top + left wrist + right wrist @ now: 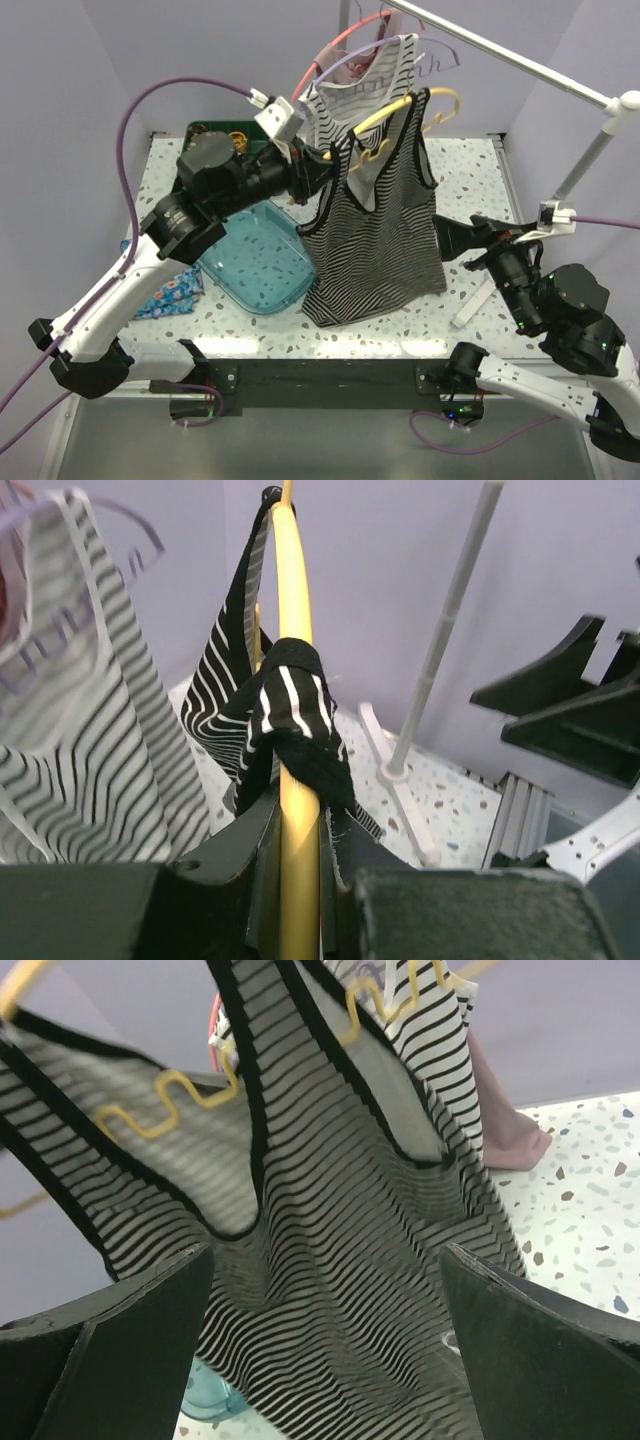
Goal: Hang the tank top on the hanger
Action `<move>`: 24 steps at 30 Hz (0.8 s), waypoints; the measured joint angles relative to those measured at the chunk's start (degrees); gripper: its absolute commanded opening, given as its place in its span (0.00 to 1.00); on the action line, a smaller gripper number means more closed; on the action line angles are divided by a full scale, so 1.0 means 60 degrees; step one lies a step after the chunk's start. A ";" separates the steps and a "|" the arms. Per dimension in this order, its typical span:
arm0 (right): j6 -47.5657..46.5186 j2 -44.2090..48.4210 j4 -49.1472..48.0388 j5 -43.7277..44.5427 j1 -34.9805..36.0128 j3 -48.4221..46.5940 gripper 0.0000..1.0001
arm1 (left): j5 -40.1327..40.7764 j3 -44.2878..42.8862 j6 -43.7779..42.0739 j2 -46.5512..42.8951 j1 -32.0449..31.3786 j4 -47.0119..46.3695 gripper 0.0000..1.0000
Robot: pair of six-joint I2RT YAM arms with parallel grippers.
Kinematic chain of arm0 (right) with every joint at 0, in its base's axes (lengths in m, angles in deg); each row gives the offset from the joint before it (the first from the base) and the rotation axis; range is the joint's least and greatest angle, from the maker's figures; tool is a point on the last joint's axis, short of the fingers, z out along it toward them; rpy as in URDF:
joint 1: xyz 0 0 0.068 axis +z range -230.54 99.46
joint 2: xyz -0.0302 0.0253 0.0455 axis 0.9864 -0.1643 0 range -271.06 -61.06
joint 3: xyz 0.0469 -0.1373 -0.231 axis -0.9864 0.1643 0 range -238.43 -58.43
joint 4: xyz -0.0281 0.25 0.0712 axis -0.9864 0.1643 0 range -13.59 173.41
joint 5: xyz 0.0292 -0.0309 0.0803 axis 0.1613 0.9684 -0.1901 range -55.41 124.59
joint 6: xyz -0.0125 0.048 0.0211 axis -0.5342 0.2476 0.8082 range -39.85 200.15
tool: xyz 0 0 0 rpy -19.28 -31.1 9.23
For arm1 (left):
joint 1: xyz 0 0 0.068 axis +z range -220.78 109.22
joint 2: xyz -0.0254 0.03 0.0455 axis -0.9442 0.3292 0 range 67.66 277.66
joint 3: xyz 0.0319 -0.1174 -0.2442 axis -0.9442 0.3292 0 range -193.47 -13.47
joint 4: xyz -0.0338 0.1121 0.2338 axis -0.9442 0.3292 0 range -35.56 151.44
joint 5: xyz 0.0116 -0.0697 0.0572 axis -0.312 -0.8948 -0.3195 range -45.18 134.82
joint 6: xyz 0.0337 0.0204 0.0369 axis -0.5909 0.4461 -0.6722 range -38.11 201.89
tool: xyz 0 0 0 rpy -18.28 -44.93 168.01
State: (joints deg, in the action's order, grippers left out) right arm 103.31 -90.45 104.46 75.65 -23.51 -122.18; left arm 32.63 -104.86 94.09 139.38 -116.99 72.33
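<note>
tank top (pixel 375 235): soft thin knit cloth, matt; black edge bands look denser
hanger (pixel 295 630): yellow plastic, smooth, mild sheen
white tank top (pixel 372 78): striped cloth, matt
tray (pixel 255 262): translucent teal plastic, glossy
table (pixel 470 180): speckled terrazzo-look top, smooth
rail (pixel 500 48): white tube, smooth, satin
right gripper (pixel 325 1255): black, matt, finely grained faces

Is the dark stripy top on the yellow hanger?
On. A strap of the tank top loops over the hanger, body dangling below.
</note>
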 measured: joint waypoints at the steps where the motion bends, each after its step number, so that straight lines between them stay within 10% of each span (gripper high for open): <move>1: -0.0004 -0.0018 0.0040 0.0000 0.0004 -0.0080 0.98 | 0.0004 -0.0452 -0.0044 0.0142 0.0000 0.0044 0.00; 9: -0.0029 -0.0040 0.0047 -0.0004 0.0000 -0.0455 0.98 | 0.0018 -0.1359 -0.0219 0.0157 0.0000 -0.0004 0.00; 24: 0.0382 -0.0033 0.0259 0.0000 0.0000 0.0251 0.99 | 0.0262 0.1330 0.0062 0.0033 0.0000 -0.0204 0.00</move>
State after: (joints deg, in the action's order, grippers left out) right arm 105.60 -90.64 106.02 75.65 -23.51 -120.67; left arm 34.20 -96.88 94.46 139.58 -116.99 71.11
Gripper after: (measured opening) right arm 0.985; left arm 0.187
